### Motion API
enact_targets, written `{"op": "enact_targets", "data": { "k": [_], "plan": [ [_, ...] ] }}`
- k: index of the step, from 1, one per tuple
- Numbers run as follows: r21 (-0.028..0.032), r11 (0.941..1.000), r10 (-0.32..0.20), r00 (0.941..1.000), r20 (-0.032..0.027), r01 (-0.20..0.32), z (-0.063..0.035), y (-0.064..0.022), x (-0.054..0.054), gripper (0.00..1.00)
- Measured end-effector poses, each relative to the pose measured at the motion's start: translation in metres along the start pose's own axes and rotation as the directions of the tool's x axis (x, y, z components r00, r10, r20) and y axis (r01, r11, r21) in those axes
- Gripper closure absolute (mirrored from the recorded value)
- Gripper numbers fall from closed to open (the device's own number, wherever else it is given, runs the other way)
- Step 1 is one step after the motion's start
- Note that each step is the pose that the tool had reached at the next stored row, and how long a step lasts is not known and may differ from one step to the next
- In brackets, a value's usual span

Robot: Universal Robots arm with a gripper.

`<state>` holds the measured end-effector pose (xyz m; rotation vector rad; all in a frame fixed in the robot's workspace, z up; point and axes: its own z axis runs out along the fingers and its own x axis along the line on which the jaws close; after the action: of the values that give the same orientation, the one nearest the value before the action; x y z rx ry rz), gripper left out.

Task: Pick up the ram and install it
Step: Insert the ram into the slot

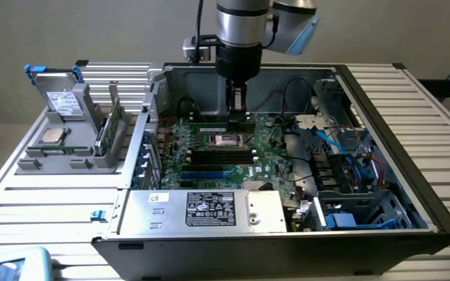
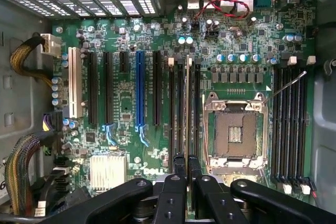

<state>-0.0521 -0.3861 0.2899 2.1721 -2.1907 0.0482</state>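
The jaws are pinched nearly closed on the ram (image 2: 187, 103), holding it edge-on inside the open computer case (image 1: 287, 254). It stands over the black memory slots (image 2: 172, 108), just beside the empty CPU socket (image 2: 234, 132).

Glossy green motherboard (image 2: 126, 103), matt black hand (image 2: 186, 160), pale matt edge of the ram (image 2: 187, 103), dull grey metal case (image 1: 209, 257)
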Motion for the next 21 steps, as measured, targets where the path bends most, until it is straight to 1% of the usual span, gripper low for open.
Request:
{"op": "enact_targets", "data": {
  "k": [7,9,15,17,21],
  "plan": [
    [0.0001,1.0000,0.000,1.0000,0.0001,0.000,0.0019,-0.0001,0.000,0.87],
    [0.0018,1.0000,0.000,1.0000,0.0001,0.000,0.0056,-0.0001,0.001,0.87],
    [0.0028,1.0000,0.000,1.0000,0.0002,0.000,0.0167,-0.0004,0.003,0.87],
    [0.0048,1.0000,0.000,1.0000,0.0002,0.000,0.0202,-0.0005,0.004,0.87],
    [0.0152,0.9999,0.001,1.0000,0.0001,-0.001,0.0252,-0.0007,0.004,0.87]
  ]
}}
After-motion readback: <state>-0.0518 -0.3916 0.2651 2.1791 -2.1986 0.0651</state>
